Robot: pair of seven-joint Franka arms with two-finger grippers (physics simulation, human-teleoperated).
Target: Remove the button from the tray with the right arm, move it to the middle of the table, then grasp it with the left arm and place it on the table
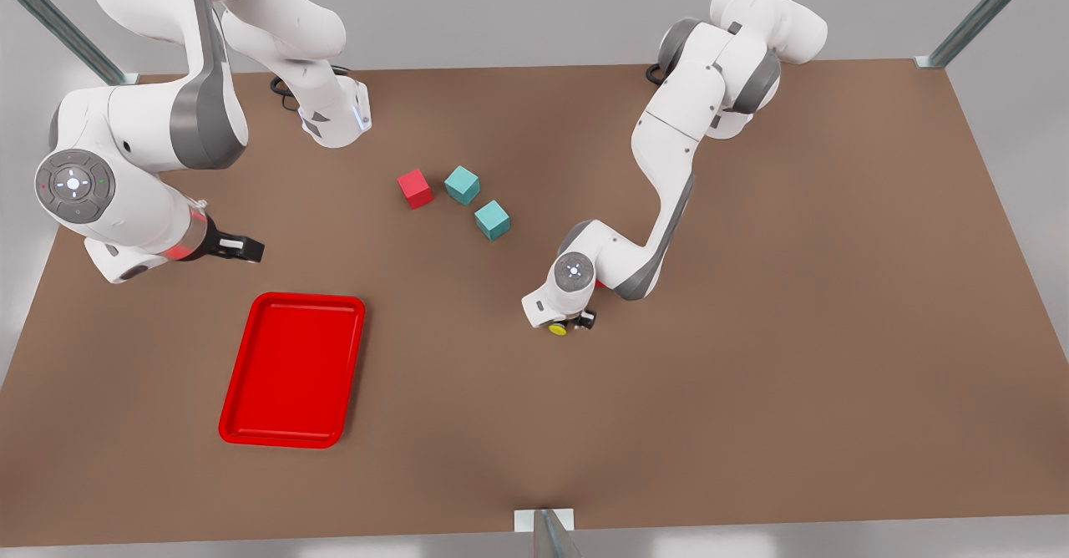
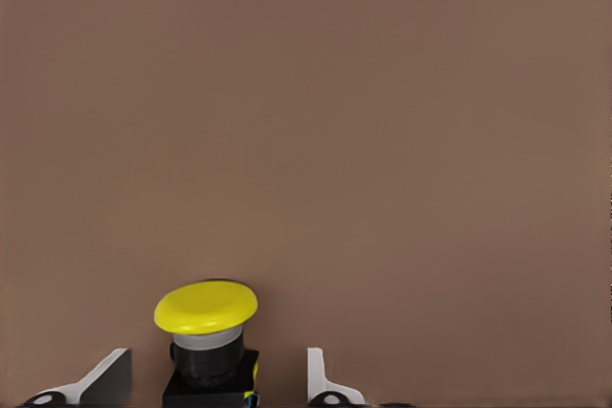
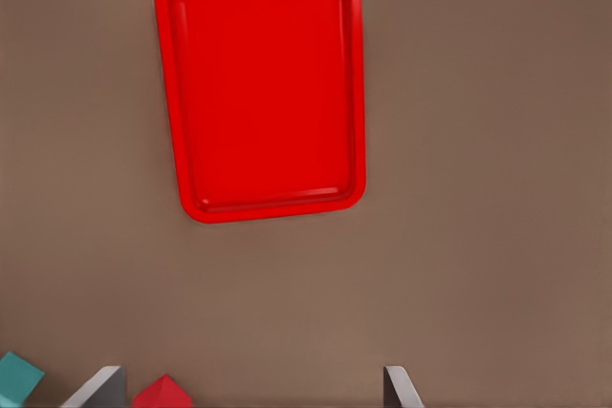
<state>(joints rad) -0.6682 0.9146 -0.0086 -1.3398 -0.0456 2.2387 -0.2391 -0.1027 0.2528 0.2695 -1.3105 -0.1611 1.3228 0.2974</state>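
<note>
Our two arms look alike: smooth white shells with rounded links, joined by matte grey bands at the joints. Each wrist carries a round grey end cap marked with a small white centre light and short radial ticks; on the right arm (image 1: 125, 174) the cap also shows a red dot at nine o'clock and a green dot at three o'clock. That arm wears a glowing red ring just behind its black right gripper (image 1: 238, 247). Black cables coil at both bases. The left arm (image 1: 668, 182) ends in white fingertips (image 2: 105, 381).
</note>
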